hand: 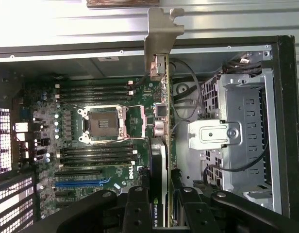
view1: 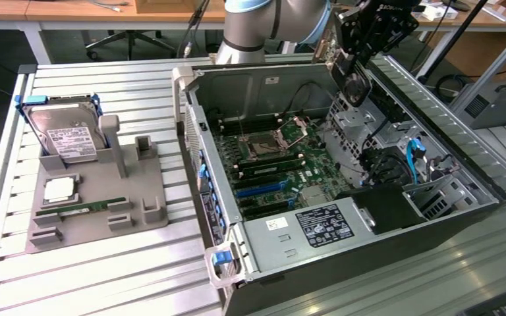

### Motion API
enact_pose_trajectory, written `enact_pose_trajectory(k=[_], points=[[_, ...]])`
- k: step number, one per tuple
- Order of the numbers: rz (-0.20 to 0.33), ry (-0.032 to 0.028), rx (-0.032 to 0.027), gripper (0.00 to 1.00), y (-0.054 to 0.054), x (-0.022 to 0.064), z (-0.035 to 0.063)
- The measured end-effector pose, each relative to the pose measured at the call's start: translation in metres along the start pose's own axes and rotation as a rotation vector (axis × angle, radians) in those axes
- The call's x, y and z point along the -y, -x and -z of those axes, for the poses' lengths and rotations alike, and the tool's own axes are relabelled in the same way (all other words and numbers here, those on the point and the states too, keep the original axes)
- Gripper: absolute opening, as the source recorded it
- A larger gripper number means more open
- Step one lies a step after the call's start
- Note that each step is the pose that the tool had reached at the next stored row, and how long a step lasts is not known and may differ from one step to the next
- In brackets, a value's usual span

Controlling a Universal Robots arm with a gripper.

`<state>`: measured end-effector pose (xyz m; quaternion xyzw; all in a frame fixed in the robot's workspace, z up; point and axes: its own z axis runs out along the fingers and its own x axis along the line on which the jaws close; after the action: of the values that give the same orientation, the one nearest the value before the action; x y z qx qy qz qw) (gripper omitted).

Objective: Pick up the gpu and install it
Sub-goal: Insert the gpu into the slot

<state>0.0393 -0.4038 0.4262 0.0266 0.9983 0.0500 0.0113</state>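
The picking part of the task looks done, and the step in hand is the carrying of the card over the open computer case. The tool is pinching the gpu by one end, one finger on each flat face. In the wrist view the card shows edge-on, and its silver bracket is at the far end, away from the fingers. In the exterior view the tool is in the upper right of the frame, above the far part of the case. The card hangs under it in the air and touches nothing.

Inside the case lies the motherboard, with the empty CPU socket and a blue expansion slot. The card is not in any slot yet. It appears to be between the socket and the metal drive cage, apart from the blue slot.

On the exterior view's left, a grey holder on the tabletop carries the hard drive and the green RAM stick.

In my judgement, the installing calls for the connector edge to be parallel to the slot and directly above it. The bracket must face the rear wall of the case. The descent must be straight, because a tilted card can jam or scratch the board
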Motion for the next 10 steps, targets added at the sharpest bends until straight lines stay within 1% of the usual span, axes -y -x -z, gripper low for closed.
enact_pose_trajectory(k=[10], points=[[0.005,0.0001,-0.0006,0.27,0.0,0.0,0.0]])
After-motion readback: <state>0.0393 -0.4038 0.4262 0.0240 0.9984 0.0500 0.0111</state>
